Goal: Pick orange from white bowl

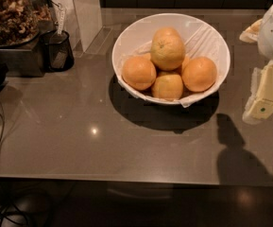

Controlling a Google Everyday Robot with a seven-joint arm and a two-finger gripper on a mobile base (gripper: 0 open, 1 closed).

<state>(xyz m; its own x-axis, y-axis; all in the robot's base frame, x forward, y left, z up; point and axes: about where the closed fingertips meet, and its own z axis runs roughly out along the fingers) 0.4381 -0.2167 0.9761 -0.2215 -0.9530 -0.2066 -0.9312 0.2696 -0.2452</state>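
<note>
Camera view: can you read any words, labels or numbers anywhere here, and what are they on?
No text is readable.
Green mark on the gripper, at the right edge beside the white bowl: too blurred to read.
Dark marks on the white strip in the black mesh cup: too blurred to read.

The orange (167, 51) is the largest and palest fruit, dull yellow-orange with bumpy skin and a small greenish stem dimple facing up. It sits atop the heap, resting on smaller, deeper-coloured oranges (139, 72). The white bowl (130, 35) is round, glossy, wide and deep, upright, with a crinkled white liner (206, 38) at its rim. It stands toward the far edge of the bench (79, 141), right of middle. The gripper (265, 96) hangs at the right edge, apart from the bowl.
</note>
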